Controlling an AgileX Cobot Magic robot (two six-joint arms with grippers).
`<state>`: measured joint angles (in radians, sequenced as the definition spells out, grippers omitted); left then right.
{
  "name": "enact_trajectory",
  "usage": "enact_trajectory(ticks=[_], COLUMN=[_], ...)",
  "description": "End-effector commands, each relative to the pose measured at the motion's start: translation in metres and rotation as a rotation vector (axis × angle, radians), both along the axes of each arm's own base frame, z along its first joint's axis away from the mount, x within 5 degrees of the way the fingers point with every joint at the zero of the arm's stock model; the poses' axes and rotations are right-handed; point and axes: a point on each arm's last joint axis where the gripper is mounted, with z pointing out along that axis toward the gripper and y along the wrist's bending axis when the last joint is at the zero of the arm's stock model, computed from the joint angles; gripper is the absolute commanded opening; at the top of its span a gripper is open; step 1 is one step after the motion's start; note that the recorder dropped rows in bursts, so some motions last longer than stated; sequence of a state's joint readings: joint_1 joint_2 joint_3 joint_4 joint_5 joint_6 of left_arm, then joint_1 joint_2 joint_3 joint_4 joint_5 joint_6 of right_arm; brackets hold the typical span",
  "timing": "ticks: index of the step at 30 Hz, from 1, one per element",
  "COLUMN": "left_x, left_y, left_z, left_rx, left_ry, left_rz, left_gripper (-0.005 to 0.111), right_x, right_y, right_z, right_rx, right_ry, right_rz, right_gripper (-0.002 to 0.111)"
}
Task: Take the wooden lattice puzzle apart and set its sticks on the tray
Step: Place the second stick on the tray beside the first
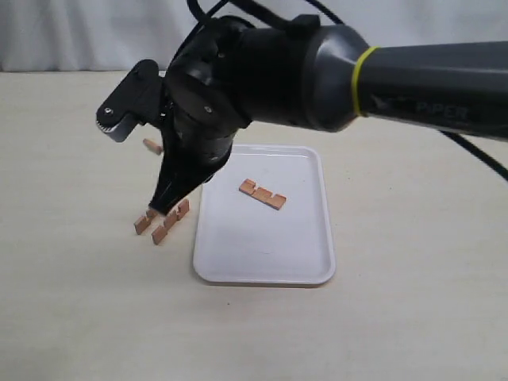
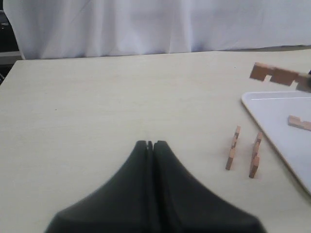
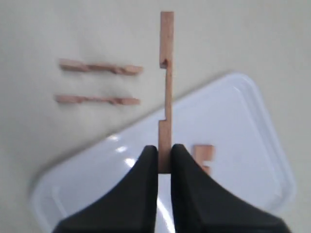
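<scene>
No joined lattice puzzle shows; the sticks are apart. My right gripper (image 3: 164, 158) is shut on one end of a notched stick (image 3: 166, 87), held in the air above the white tray's (image 3: 233, 126) edge. Its free end peeks out beside the right wrist (image 1: 152, 145). One stick (image 1: 263, 194) lies flat on the tray (image 1: 262, 246). Two sticks (image 1: 144, 222) (image 1: 171, 222) stand on edge on the table just left of the tray. My left gripper (image 2: 152, 144) is shut and holds nothing, well above the table, short of those two sticks (image 2: 233, 148) (image 2: 254, 154).
The right arm's bulky black wrist (image 1: 238, 71) hangs over the table's far middle and hides part of it. A white curtain (image 2: 146, 24) closes the back of the beige table (image 1: 413, 317). The left gripper is outside the exterior view.
</scene>
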<state>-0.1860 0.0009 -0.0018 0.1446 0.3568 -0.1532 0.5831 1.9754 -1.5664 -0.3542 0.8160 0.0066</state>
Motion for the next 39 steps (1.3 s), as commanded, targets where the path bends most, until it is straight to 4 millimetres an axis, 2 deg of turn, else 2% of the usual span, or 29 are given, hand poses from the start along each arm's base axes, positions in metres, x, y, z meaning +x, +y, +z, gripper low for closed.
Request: enact_trajectory(ticks=[1,4,6,10,13,16,22,25,31,36,39], left_x=[0.000,0.000,0.000,0.000,0.000,0.000,0.000,0.000,0.000,0.000,0.000], left_y=[0.000,0.000,0.000,0.000,0.000,0.000,0.000,0.000,0.000,0.000,0.000], left_z=[0.000,0.000,0.000,0.000,0.000,0.000,0.000,0.000,0.000,0.000,0.000], left_rx=[0.000,0.000,0.000,0.000,0.000,0.000,0.000,0.000,0.000,0.000,0.000], left_ry=[-0.008,-0.008,-0.008,-0.008,-0.008,-0.008,-0.008,-0.008,-0.008,-0.008,-0.008], left_rz=[0.000,0.000,0.000,0.000,0.000,0.000,0.000,0.000,0.000,0.000,0.000], left_gripper=[0.000,0.000,0.000,0.000,0.000,0.000,0.000,0.000,0.000,0.000,0.000], right_x=[-0.002,-0.006,-0.008,-0.010,-0.011,-0.012,-0.013,-0.014,-0.018,-0.015,-0.012], right_y=[-0.035,-0.050,-0.059,-0.072,-0.078,-0.079,-0.079,-0.076,-0.057,-0.033,-0.016], right_z=[-0.009,-0.027,-0.037,-0.051,-0.057,-0.058,-0.060,-0.060,-0.055,-0.045,-0.035], right_rx=[-0.323,-0.466,-0.498,-0.476,-0.455,-0.452,-0.438,-0.435,-0.411,-0.191,0.015], right_ry=[-0.071,-0.121,-0.170,-0.251,-0.231,-0.220,-0.205,-0.205,-0.205,-0.123,-0.069], right_rz=[-0.055,-0.054,-0.084,-0.164,-0.189,-0.201,-0.216,-0.209,-0.157,-0.181,-0.230], right_gripper=[0.005,0.005,0.005,0.005,0.005,0.015,0.048,0.058,0.059,0.059,0.059])
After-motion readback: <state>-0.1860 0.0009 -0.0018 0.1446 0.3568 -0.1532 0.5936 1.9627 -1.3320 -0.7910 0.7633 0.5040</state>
